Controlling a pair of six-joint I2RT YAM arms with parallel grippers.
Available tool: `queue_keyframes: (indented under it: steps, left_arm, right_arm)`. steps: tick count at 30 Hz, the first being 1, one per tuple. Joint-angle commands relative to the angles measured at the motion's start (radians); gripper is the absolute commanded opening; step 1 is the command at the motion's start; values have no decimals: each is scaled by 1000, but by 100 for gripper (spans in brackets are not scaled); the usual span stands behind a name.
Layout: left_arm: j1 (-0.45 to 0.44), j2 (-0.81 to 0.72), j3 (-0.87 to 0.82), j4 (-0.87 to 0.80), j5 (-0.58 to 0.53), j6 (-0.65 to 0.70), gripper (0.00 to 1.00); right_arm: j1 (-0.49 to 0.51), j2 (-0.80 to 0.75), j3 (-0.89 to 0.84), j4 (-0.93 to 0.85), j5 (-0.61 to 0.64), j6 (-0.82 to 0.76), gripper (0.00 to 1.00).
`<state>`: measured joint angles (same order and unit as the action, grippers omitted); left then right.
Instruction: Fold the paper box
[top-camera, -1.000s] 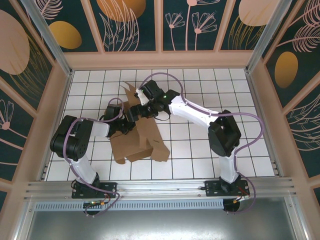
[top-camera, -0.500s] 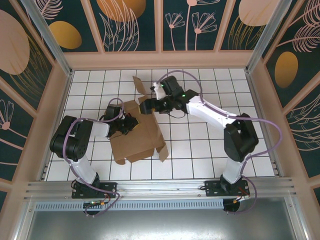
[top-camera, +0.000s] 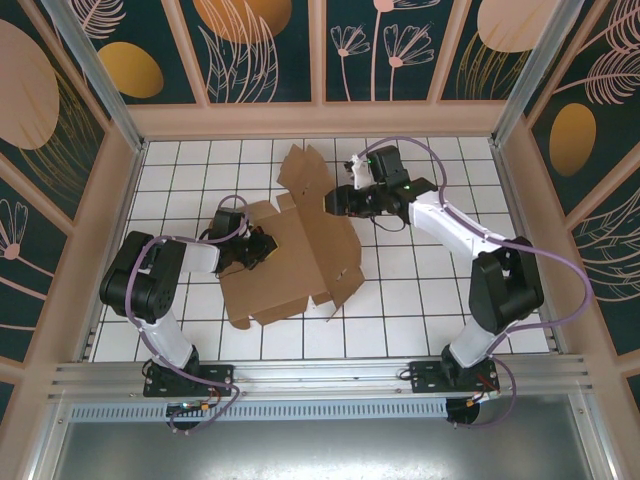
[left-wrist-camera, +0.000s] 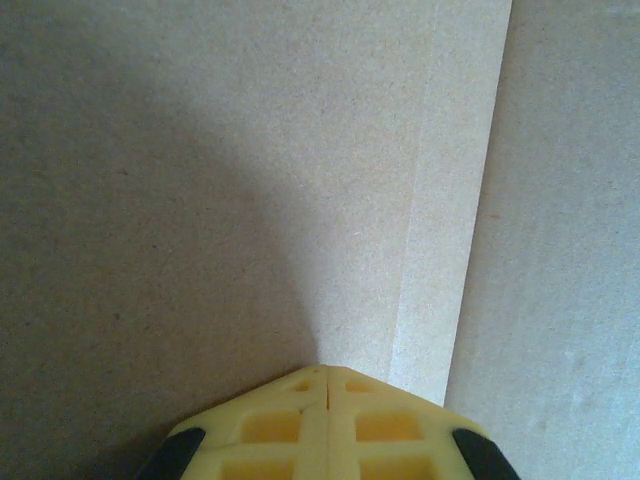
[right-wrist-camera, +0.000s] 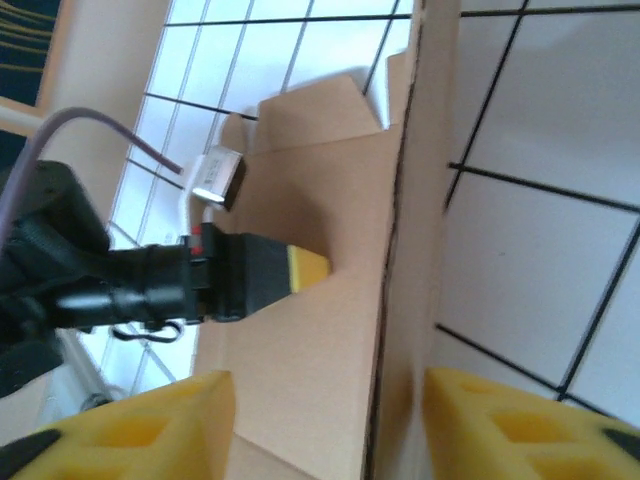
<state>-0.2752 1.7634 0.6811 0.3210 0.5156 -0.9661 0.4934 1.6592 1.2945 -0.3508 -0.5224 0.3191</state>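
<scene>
Since the right arm (top-camera: 455, 228) swung back toward the far right of the tiled bench (top-camera: 430, 300), the paper box (top-camera: 295, 265) has opened from a half-folded heap into a flatter sheet lying left of centre. Its far flap (top-camera: 305, 172) is now spread out, so the box seems to be getting laid flat rather than folded up. The left pincer (top-camera: 262, 243), tips together, presses on the main panel. The right pincer (top-camera: 337, 200) has its jaws apart astride a flap edge. Whether either pad touches cardboard is hard to tell, but a crease shows.
</scene>
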Motion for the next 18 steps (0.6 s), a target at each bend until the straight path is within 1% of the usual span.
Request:
queue_keyframes:
  steps: [1,3,4,6,7,8,11,14,16,18]
  left_arm:
    - [-3,-11,11,-69,-44,41,0]
    - [-4,-14,10,-77,-54,48,0]
    - [-3,-12,11,-80,-57,50,0]
    - [-3,-8,14,-80,-59,50,0]
    - [-3,-6,15,-80,-60,50,0]
    - [-4,-4,15,-82,-61,52,0]
    - [-4,-1,19,-99,-73,62,0]
    - [-3,-2,27,-121,-91,75,0]
    - [-3,0,28,-125,-99,78,0]
    - [-3,4,28,-126,-100,78,0]
  right_arm:
    - [-7,23,-8,-39,147,-66,40]
    - [-7,29,-6,-51,220,-93,27]
    - [-9,34,-6,-54,244,-101,23]
    - [-10,61,-5,-59,284,-117,12]
    - [-10,77,-5,-60,299,-122,8]
    - [-12,103,-4,-61,318,-127,6]
    - [-11,164,0,-64,385,-146,8]
    - [-17,202,-14,-44,424,-164,10]
    - [-32,221,-30,-19,410,-166,11]
    - [-51,243,-39,2,369,-165,12]
